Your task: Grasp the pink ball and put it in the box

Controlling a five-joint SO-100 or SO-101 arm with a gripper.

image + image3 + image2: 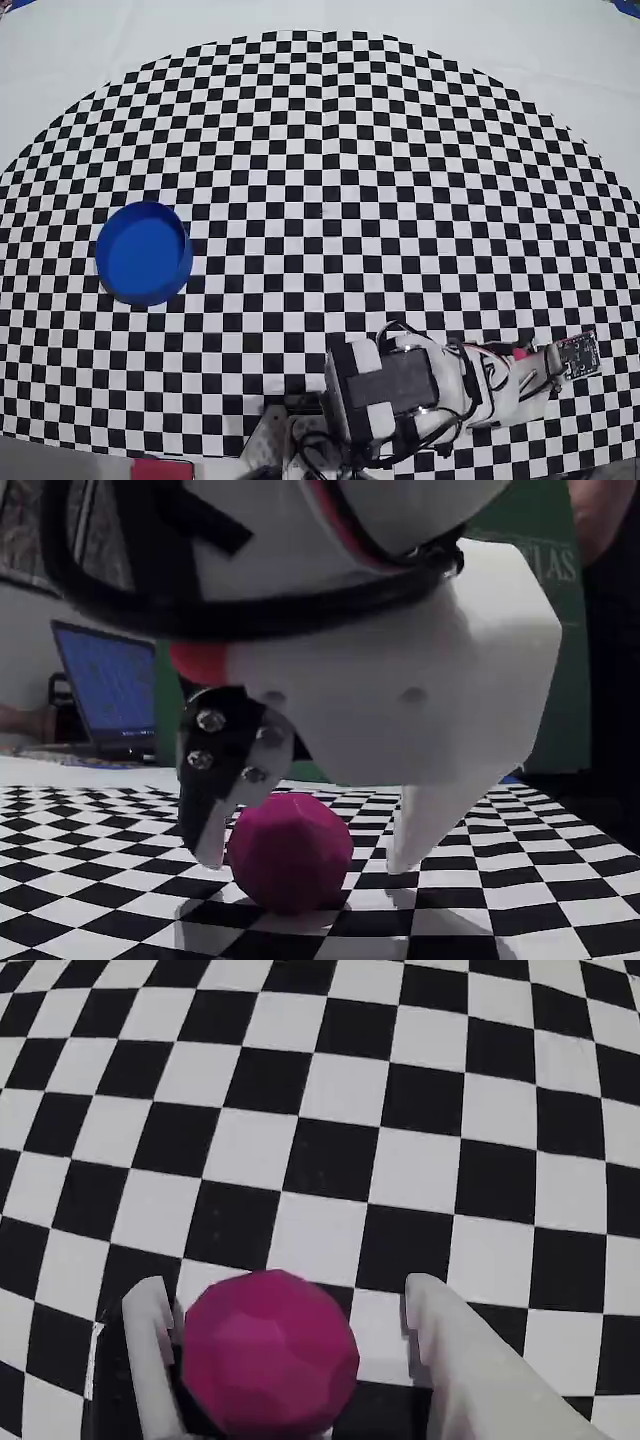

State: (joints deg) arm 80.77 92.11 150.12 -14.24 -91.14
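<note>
in the overhead view the box (144,253) sits way over on the left of the checkered mat (330,180), well apart from the arm (420,390), which is down at the bottom right (the ball is hidden under it from up there). in the wrist view the pink ball (270,1353) rests on the mat between the two fingers, the left finger (155,1355) just beside it and the right one (455,1360) a bit further off. so the gripper (305,855) is part open around the ball, not squeezing it. the fixed view shows the same thing low down, with a laptop (112,685) glowing blue back on the left.
</note>
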